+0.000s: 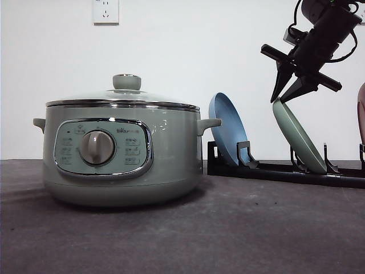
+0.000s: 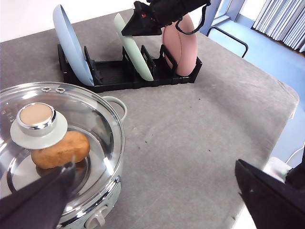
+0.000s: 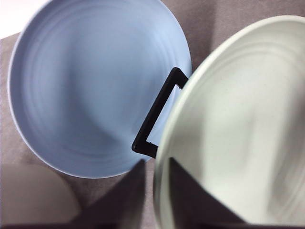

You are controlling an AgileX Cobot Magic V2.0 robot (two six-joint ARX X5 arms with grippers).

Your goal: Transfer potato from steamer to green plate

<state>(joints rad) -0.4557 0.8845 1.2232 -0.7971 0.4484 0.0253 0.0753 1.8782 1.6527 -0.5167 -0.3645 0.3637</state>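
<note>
So on the far left of the front view sits the steamer (image 1: pixel 121 148), lid (image 1: pixel 122 97) on, dial facing the camera. Through the glass in the left wrist view you can see the potato (image 2: pixel 60 150) lying inside on the steam tray, just under the lid knob (image 2: pixel 38 125). Its long axis runs roughly level across that picture, one end tipped slightly up toward the pot's rim; part of it is hidden by the knob. The left gripper (image 2: pixel 157 200) hangs over the pot's front edge, fingers spread wide, nothing between them.

In front of and right of the pot the grey worktop (image 1: pixel 228 228) is bare, loads of room there, and it ends at a rounded edge in the left wrist view.

Further right is the black rack (image 1: pixel 274 168) with the blue plate (image 1: pixel 228 128) leaning back, then the green plate (image 1: pixel 299 137) standing on edge, tilted the same way. The right gripper (image 1: pixel 285 97) is right at the green plate's top rim, fingers straddling it, but I can't tell if it's actually clamped. A pink plate (image 2: pixel 181 45) stands in the last slot.
</note>
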